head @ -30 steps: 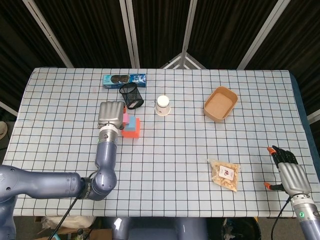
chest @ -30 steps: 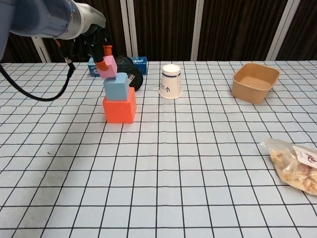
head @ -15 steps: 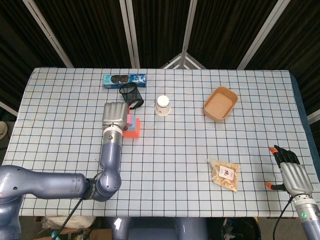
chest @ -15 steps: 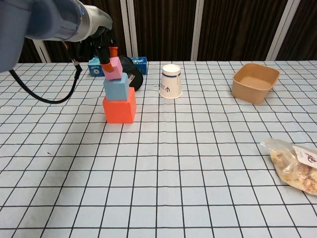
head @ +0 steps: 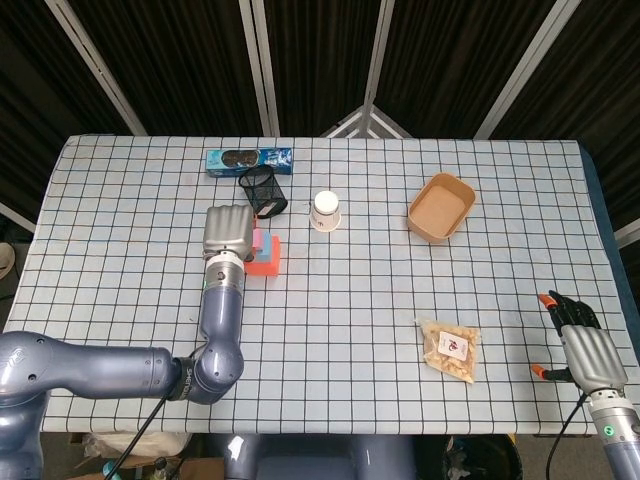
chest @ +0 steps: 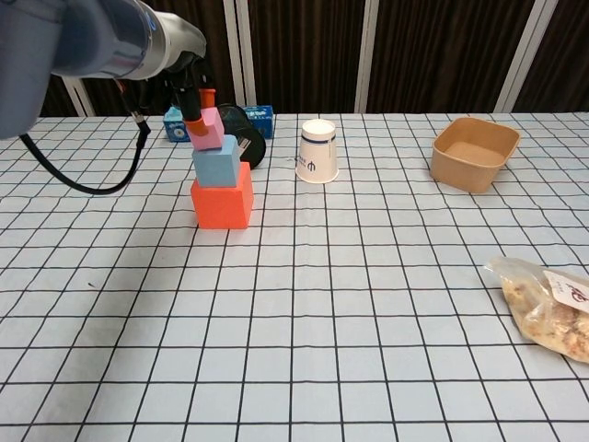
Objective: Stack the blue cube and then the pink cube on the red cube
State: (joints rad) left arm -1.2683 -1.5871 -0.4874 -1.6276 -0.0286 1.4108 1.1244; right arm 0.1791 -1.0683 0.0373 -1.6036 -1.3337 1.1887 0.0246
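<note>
Chest view, left hand (chest: 191,92) pinching tilted pink cube (chest: 206,129), seemingly touching blue cube (chest: 215,162)

obstacles: mesh cup (chest: 247,132) just behind stack, paper cup (chest: 317,151) near right | free: grid table (chest: 304,304) front

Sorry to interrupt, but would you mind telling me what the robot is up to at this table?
It is stacking cubes. The blue cube already sits on the red cube, and the left robot hand holds the pink cube at the top of the stack, tilted and not yet set flat on the blue one. The right robot hand holds nothing, off at the table's near right corner. A paper cup, a cardboard bowl and a snack bag lie untouched.
</note>
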